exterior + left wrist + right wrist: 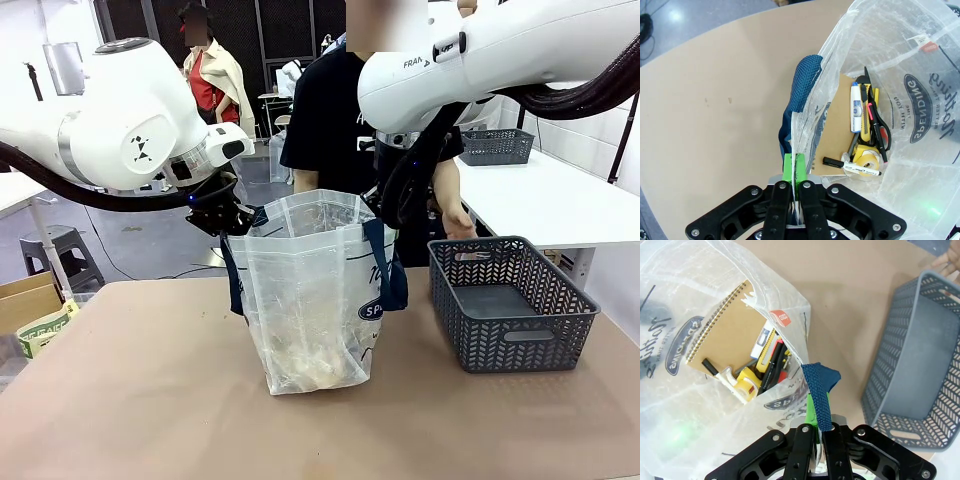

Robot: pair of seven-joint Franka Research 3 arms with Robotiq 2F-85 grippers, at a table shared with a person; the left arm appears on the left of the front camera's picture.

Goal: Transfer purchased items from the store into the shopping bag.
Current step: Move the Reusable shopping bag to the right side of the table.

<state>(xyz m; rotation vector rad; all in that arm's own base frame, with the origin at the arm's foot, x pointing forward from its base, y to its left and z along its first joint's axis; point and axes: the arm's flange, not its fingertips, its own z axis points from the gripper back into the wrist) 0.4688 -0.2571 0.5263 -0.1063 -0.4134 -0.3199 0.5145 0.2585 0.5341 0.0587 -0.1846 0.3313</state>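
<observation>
The shopping bag point(312, 300) stands upright mid-table, mouth held wide. My left gripper point(242, 216) is shut on its left rim, green pads point(789, 169) pinching the plastic beside the navy strap point(801, 85). My right gripper point(384, 212) is shut on the opposite rim and strap point(819, 395). Inside the bag lie the purchased items: a brown spiral notebook point(724, 335), scissors point(881, 131), a yellow tape dispenser point(746, 381), a black marker point(850, 165) and a yellow cutter point(865, 117). The store basket point(510, 300) sits to the right, its floor point(920, 350) bare.
A person stands behind the bag, one hand point(461, 222) near the basket's far rim. A second grey basket point(497, 146) rests on a white table at the back right. A cardboard box point(25, 300) sits off the table's left edge.
</observation>
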